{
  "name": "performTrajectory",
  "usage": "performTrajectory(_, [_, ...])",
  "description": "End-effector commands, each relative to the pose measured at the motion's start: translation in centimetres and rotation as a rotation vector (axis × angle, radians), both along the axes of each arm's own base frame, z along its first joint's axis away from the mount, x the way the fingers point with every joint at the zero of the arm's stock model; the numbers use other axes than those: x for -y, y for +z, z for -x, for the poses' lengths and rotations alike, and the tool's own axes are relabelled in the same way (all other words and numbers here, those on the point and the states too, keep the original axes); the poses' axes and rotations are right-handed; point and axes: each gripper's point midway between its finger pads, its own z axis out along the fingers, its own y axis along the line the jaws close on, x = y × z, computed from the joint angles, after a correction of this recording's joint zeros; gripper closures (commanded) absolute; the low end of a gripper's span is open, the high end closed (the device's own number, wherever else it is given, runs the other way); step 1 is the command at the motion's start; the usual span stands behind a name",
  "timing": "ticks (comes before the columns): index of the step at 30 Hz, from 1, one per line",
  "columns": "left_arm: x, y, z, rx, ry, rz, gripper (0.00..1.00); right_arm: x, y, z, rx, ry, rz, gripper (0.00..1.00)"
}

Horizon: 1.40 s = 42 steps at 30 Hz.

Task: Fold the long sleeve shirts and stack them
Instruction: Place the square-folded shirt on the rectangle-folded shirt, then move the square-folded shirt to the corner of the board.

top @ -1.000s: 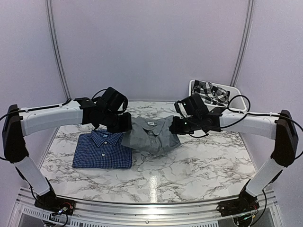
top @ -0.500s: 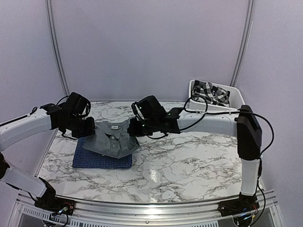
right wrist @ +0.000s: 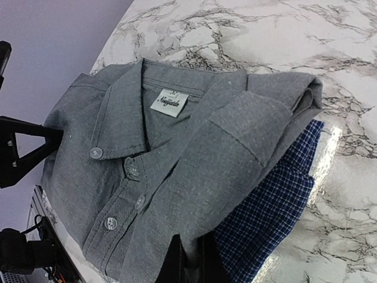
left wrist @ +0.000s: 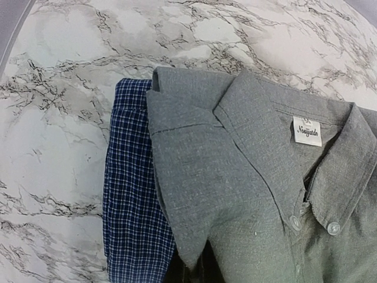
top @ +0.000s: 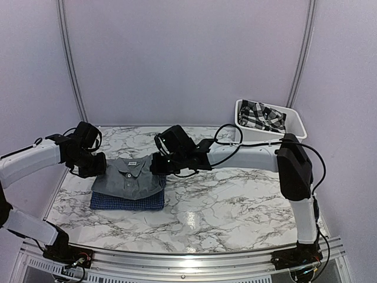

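Two folded shirts lay stacked on the left of the marble table (top: 235,200). The dark blue checked shirt (top: 126,203) was underneath, its near edge peeking out. The grey shirt (top: 128,180) lay on top, placket running near-to-far and collar toward the far wall. The left gripper (top: 97,171) and right gripper (top: 158,168) each pinched one of its side edges.

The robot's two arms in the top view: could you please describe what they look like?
Both arms have white tubular links joined by chunky black joint housings, as on the left arm and right arm. The left gripper and right gripper are all black. Thin black cables loop loosely over the wrists. No markings are legible.
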Motion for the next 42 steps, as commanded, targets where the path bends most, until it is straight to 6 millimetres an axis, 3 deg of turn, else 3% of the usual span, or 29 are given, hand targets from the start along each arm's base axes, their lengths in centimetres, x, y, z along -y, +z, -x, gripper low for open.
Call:
performTrajectory(1, [-1.2, -0.3, 0.0, -0.011, 0.014, -0.015, 1.0, -1.5, 1.8, 0.2, 0.009, 0.027, -0.058, 1.0])
performTrajectory(4, [-1.8, -1.3, 0.3, -0.035, 0.03, -0.033, 0.99, -1.2, 0.3, 0.6, -0.011, 0.034, -0.038, 1.0])
performTrajectory(6, [-2.3, -2.2, 0.5, -0.06, 0.042, -0.057, 0.78, -0.9, -0.7, 0.8, -0.021, 0.042, -0.019, 0.96])
performTrajectory(9, [-3.3, -2.8, 0.6, -0.067, 0.067, -0.107, 0.44, 0.2, -1.5, 1.1, -0.017, 0.051, 0.02, 0.66])
performTrajectory(11, [-3.6, -2.1, 0.2, -0.042, 0.08, -0.113, 0.34, 1.0, -1.6, 1.2, -0.002, 0.055, 0.059, 0.54])
performTrajectory(13, [-3.5, -0.9, -0.4, -0.006, 0.083, -0.107, 0.34, 2.0, -1.5, 1.2, 0.021, 0.047, 0.098, 0.52])
performTrajectory(17, [-2.4, 0.8, -1.4, 0.031, 0.065, -0.057, 0.38, 3.6, -1.4, 1.4, 0.058, 0.039, 0.167, 0.64])
performTrajectory(20, [-1.3, 1.4, -1.6, 0.035, 0.048, -0.006, 0.43, 4.9, -2.0, 1.3, 0.087, 0.005, 0.245, 0.66])
performTrajectory(26, [1.5, 2.9, -1.7, 0.057, -0.013, 0.061, 0.47, 5.6, -3.4, 3.7, 0.084, 0.05, 0.27, 0.68])
performTrajectory(31, [4.1, 3.0, -1.8, 0.054, -0.059, 0.089, 0.48, 5.0, -5.6, 5.5, 0.073, 0.111, 0.29, 0.67])
performTrajectory(37, [7.5, 2.3, -1.5, 0.037, -0.123, 0.119, 0.48, 5.6, -9.2, 6.0, 0.022, 0.119, 0.345, 0.67])
performTrajectory(40, [9.4, 2.0, -1.2, 0.025, -0.157, 0.135, 0.48, 5.8, -9.4, 6.2, 0.007, 0.114, 0.345, 0.68])
performTrajectory(42, [10.7, 1.9, -0.9, 0.021, -0.185, 0.147, 0.48, 6.6, -8.5, 5.8, 0.027, 0.082, 0.349, 0.68])
